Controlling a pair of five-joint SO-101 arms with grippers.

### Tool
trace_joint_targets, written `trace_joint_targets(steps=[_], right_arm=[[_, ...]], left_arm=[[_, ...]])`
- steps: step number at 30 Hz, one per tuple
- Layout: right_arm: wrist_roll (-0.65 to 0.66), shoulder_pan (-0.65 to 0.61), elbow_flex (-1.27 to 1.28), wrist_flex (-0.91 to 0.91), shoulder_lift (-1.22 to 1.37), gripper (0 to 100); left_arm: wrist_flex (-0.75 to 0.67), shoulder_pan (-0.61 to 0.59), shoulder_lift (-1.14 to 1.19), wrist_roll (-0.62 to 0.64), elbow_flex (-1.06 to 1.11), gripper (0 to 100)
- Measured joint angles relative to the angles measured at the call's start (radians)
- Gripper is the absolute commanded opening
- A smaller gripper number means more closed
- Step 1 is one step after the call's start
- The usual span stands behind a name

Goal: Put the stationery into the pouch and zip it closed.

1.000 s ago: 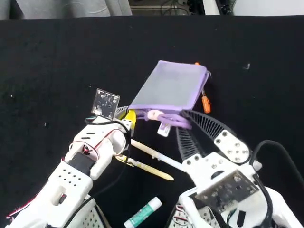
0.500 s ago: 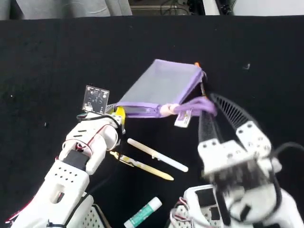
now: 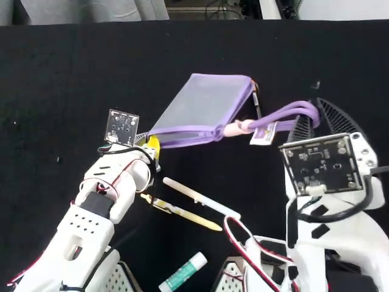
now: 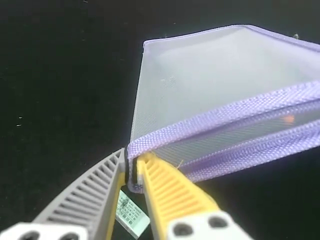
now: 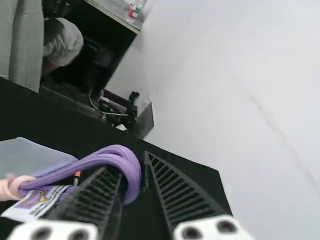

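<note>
The purple mesh pouch point(image 3: 206, 106) lies tilted mid-table, stretched between both arms. My left gripper point(image 3: 152, 145) is shut on its near-left corner; in the left wrist view the grey and yellow fingers pinch the pouch's point(image 4: 215, 85) purple edge at the left gripper point(image 4: 131, 167). My right gripper point(image 3: 307, 115) is shut on the pouch's purple strap point(image 3: 285, 114), pulled taut to the right. The strap point(image 5: 95, 162) loops between the black fingers of the right gripper point(image 5: 134, 167). An orange pen point(image 3: 256, 100) pokes out at the pouch's far edge.
A white pen point(image 3: 200, 199) and a cream pen point(image 3: 182, 213) lie on the black table in front of the pouch, between the arms. A green-and-white glue stick point(image 3: 182, 274) rests near the front edge. A white label point(image 3: 264, 135) hangs from the strap.
The right gripper has pulled the strap to the right and lifted, drawing it taut and turning the pouch. The left gripper shifted slightly left, still holding the corner.
</note>
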Motion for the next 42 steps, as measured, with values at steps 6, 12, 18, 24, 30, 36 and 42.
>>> trace_joint_targets(steps=[6,12,18,24,30,36,42], right_arm=[[0.000,0.055,0.000,0.000,0.000,1.1],[-0.023,0.046,0.000,0.003,0.000,1.1],[-0.025,-0.031,-0.002,0.020,-0.006,1.1],[-0.032,-0.048,-0.006,0.020,-0.014,1.1],[-0.032,-0.048,-0.008,0.020,-0.015,1.1],[-0.032,-0.048,-0.008,0.028,-0.015,1.1],[-0.032,-0.048,-0.008,0.028,-0.015,1.1]], left_arm=[[0.000,0.000,0.000,0.000,0.000,3],[0.000,0.000,0.000,0.000,0.000,3],[0.000,0.000,0.000,0.000,0.000,5],[0.000,0.008,0.002,0.000,0.000,21],[0.000,0.084,0.003,-0.002,0.011,21],[-0.097,0.100,0.009,-0.003,0.064,21],[-0.150,0.100,0.009,-0.003,0.083,21]])
